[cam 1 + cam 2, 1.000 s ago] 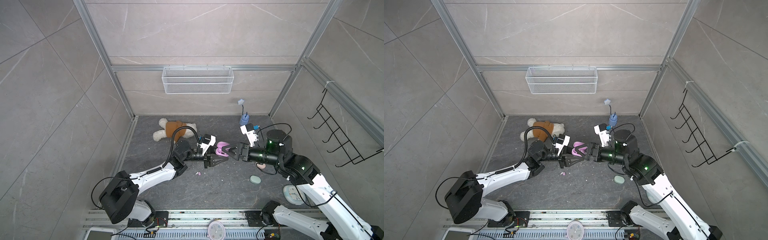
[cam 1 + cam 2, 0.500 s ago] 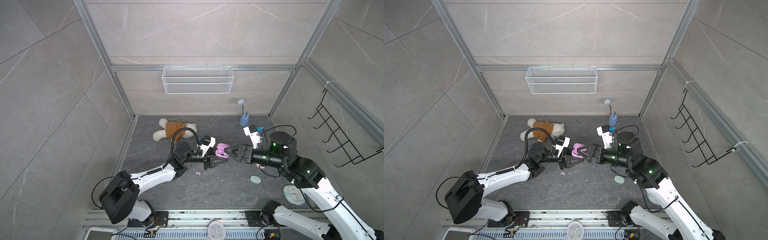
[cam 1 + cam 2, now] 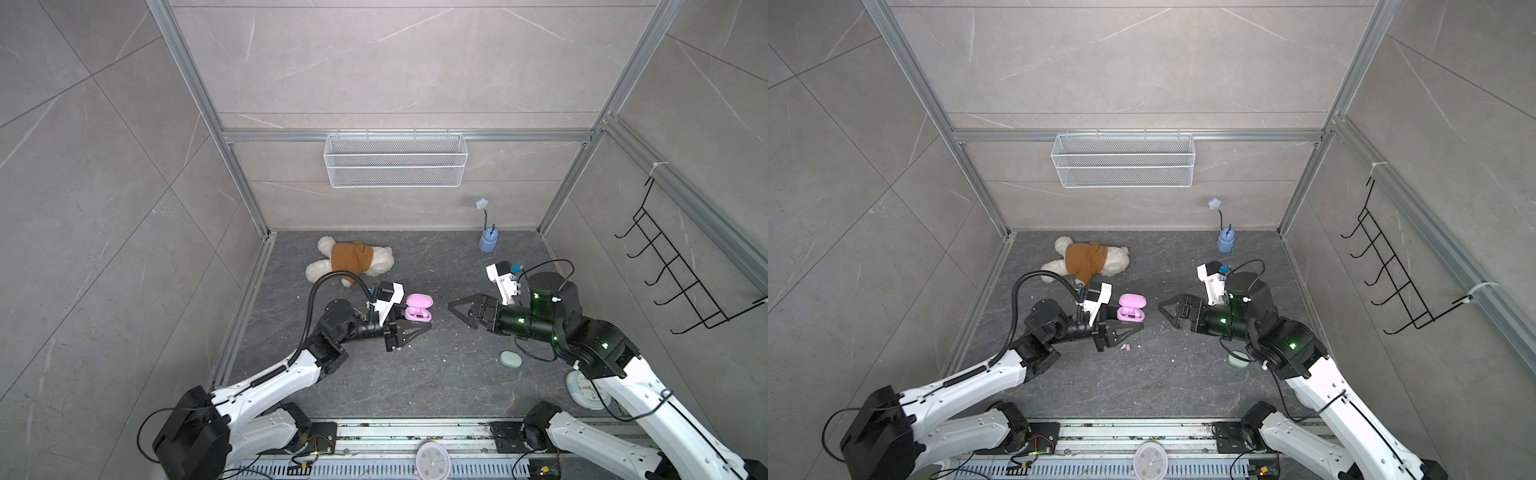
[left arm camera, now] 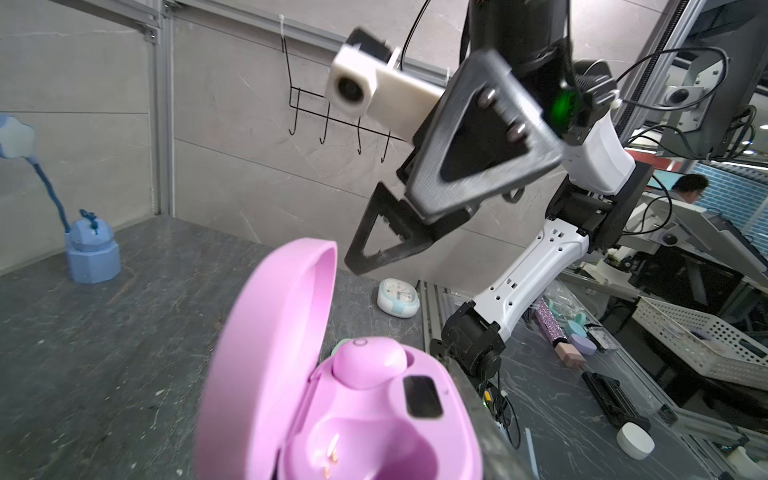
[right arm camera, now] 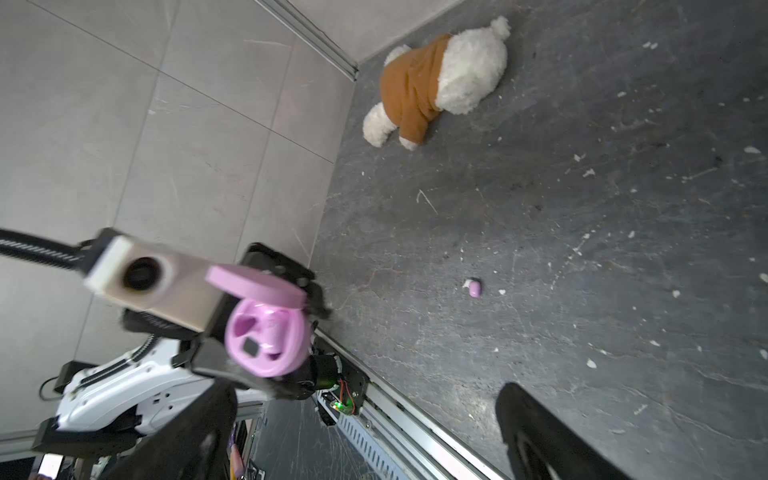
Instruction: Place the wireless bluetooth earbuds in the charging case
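My left gripper (image 3: 415, 323) is shut on a lilac-pink charging case (image 3: 419, 309) and holds it above the floor with its lid open. In the left wrist view the charging case (image 4: 374, 415) has one lilac earbud (image 4: 368, 361) seated in a socket, while the socket beside it stands empty with its contacts showing. Another lilac earbud (image 5: 474, 287) lies on the dark floor, below the left gripper (image 3: 1128, 323) in both top views. My right gripper (image 3: 459, 316) hovers open and empty to the right of the case, clearly apart from it. Its fingers (image 5: 540, 436) are spread wide.
A closed mint-green case (image 3: 510, 358) and a small clock (image 3: 586, 390) lie by the right arm. A teddy bear (image 3: 349, 259) lies at the back left and a blue lamp (image 3: 487, 241) at the back right. White specks dot the floor.
My right gripper has pulled back to the right, away from the case, and its jaws have spread wider. The left gripper has moved the open case to the left.
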Action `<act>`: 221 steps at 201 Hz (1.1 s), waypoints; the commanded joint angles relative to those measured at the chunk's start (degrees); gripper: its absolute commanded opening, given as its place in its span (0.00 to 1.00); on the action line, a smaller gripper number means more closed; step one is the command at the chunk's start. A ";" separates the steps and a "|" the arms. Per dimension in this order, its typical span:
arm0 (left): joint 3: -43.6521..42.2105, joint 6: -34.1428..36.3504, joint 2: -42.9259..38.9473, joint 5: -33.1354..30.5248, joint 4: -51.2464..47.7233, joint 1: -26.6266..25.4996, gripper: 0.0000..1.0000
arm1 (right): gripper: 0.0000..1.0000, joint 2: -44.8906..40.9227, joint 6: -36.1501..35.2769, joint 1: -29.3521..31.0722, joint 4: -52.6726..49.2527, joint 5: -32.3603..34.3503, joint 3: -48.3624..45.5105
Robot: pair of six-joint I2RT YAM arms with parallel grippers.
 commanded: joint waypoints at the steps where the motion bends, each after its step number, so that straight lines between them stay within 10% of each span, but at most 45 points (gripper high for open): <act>1: -0.03 2.91 -6.46 -3.54 -9.40 0.74 0.29 | 1.00 3.45 1.29 0.22 0.07 1.25 -4.55; 84: -2.74 2.86 -24.61 -12.40 -27.36 1.47 0.30 | 0.95 27.89 5.85 13.55 6.95 13.56 -6.81; 221: 1.20 4.43 -38.43 -20.55 -44.82 1.49 0.31 | 0.86 51.48 -17.94 20.43 8.81 27.27 3.70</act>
